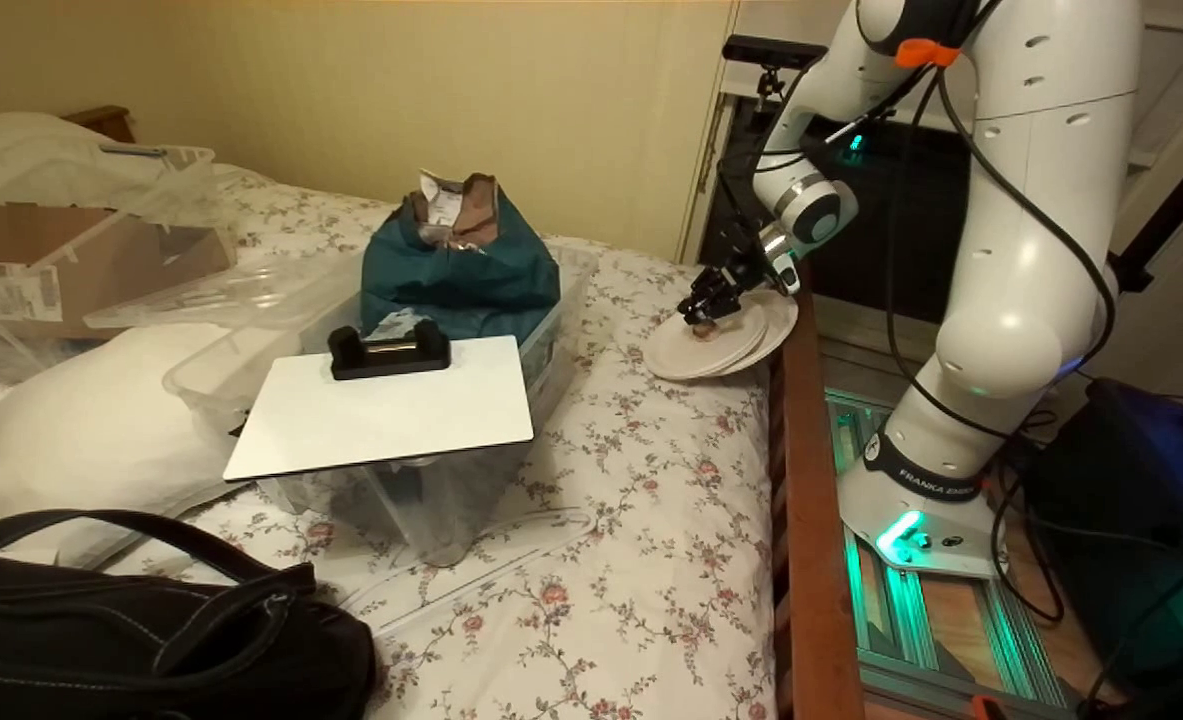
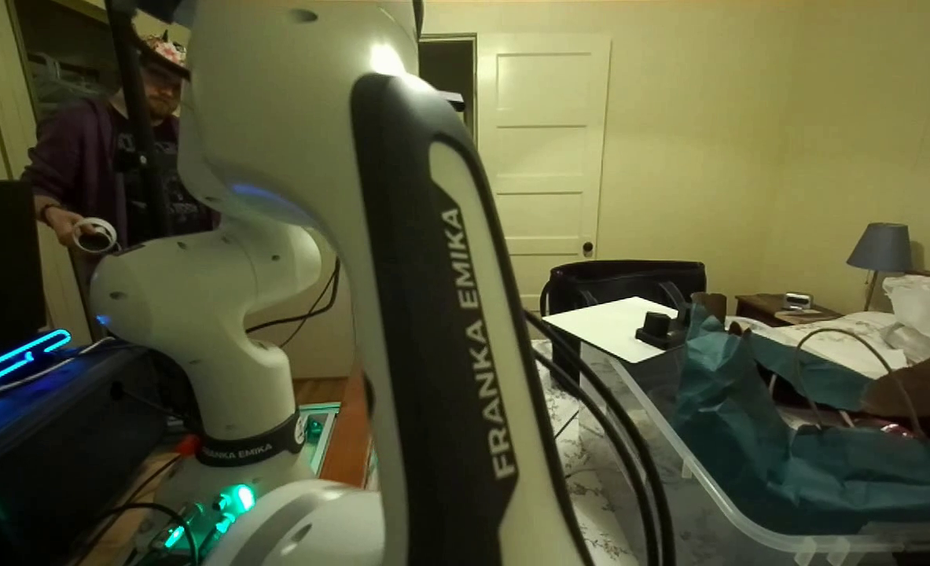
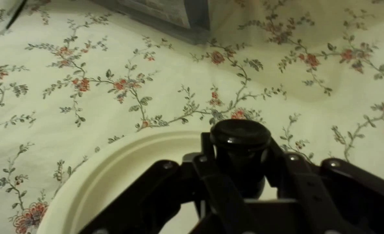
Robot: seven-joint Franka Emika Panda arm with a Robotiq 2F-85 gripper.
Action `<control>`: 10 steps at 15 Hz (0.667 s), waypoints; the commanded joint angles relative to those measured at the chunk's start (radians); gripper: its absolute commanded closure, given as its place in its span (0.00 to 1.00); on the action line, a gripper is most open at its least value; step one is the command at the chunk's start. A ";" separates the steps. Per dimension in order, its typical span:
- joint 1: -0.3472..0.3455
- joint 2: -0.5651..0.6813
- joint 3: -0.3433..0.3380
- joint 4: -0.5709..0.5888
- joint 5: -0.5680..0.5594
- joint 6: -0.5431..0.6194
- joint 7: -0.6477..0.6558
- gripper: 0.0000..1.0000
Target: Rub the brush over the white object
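The white object is a shallow off-white round plate (image 1: 676, 352) with a raised rim, lying on the bed by its wooden edge. A second similar plate (image 1: 779, 325) lies partly under it. My gripper (image 1: 697, 308) is over the plate, tilted downward. In the wrist view the gripper (image 3: 240, 152) is shut on the stubby black brush (image 3: 240, 133), whose round knob shows between the fingers. The plate (image 3: 81, 191) lies beneath. A small brown patch shows under the fingers in an exterior view, perhaps the bristles; exact contact is unclear. Gripper and plate are not visible in an exterior view filled by the arm.
A white board (image 1: 391, 420) with a black device (image 1: 391, 352) rests on a clear bin (image 1: 561, 370), beside a teal bag (image 1: 461, 280). A wooden rail (image 1: 806, 520) edges the bed. A black bag (image 1: 151, 640) and a white pillow-like lump (image 1: 121, 430) lie further off.
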 commanded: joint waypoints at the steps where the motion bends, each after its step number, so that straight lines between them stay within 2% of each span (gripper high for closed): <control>1: 0.016 -0.006 0.027 -0.019 -0.057 -0.074 -0.026 0.87; 5: 0.055 0.029 0.060 -0.004 -0.046 -0.095 -0.016 0.87; 10: 0.105 0.084 0.086 0.039 0.028 -0.041 0.001 0.87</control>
